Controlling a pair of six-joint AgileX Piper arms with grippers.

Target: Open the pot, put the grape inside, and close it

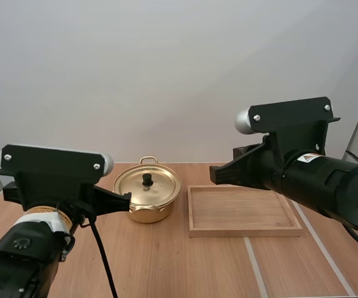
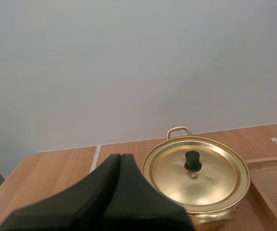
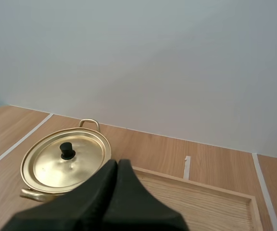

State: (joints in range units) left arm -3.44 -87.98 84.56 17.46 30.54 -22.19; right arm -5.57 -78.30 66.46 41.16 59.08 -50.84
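A gold pot stands on the wooden table with its lid on, a black knob at the lid's centre. My left gripper hovers just left of the pot, fingers together. My right gripper is raised above the tray's near-left corner, right of the pot, also shut on nothing. In the left wrist view the shut gripper points toward the pot. In the right wrist view the gripper forms one dark wedge between the pot and the tray.
A shallow wooden tray lies right of the pot, nothing on it; its rim shows in the right wrist view. Pale tape lines cross the tabletop. A plain wall rises behind the table's far edge.
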